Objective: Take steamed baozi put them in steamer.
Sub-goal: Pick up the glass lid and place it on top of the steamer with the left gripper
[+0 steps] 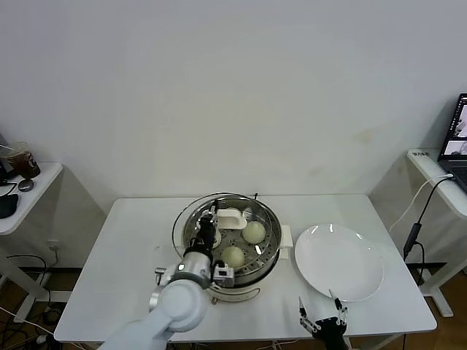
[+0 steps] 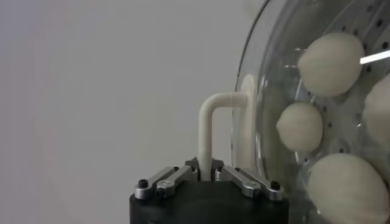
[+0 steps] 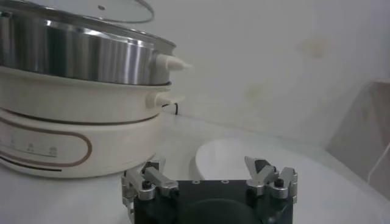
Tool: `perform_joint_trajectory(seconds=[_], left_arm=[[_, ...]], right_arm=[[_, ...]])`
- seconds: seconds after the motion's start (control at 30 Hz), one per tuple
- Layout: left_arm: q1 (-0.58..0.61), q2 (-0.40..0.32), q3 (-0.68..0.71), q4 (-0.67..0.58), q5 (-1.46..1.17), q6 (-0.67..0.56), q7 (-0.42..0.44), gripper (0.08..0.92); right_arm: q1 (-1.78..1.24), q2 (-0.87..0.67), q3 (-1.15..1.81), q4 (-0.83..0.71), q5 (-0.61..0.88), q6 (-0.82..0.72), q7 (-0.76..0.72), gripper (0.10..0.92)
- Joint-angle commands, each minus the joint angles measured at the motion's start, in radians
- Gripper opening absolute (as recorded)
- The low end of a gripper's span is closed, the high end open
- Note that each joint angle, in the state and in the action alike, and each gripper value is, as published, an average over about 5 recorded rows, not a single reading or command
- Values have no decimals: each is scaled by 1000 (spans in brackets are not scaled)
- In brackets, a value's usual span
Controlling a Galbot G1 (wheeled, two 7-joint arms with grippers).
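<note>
The steel steamer stands mid-table on its white base and also shows in the right wrist view. Cream-white baozi lie on its perforated tray: two plain in the head view, several seen through glass in the left wrist view. My left gripper is shut on the white handle of the glass lid, held tilted over the steamer. My right gripper is open and empty near the table's front edge.
A flat white plate lies bare to the right of the steamer, just beyond my right gripper; it also shows in the right wrist view. Side tables stand at far left and far right. A cable runs behind the steamer.
</note>
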Motion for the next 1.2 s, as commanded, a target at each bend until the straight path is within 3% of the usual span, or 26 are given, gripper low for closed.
perform_joint_trajectory(seconds=[0.03,0.6,1.2], left_arm=[[-41,-99,60,96,112,19,27,173],[10,-156,20,114,152,17,0,173],[36,-163,13,124,157,8,-15,173]], right_arm=[[4,3,-4,-6,-6,2,1,823],[5,0,-16,-11,-9,2,-1,823],[3,-4,-24,-11,-6,1,-2,823]])
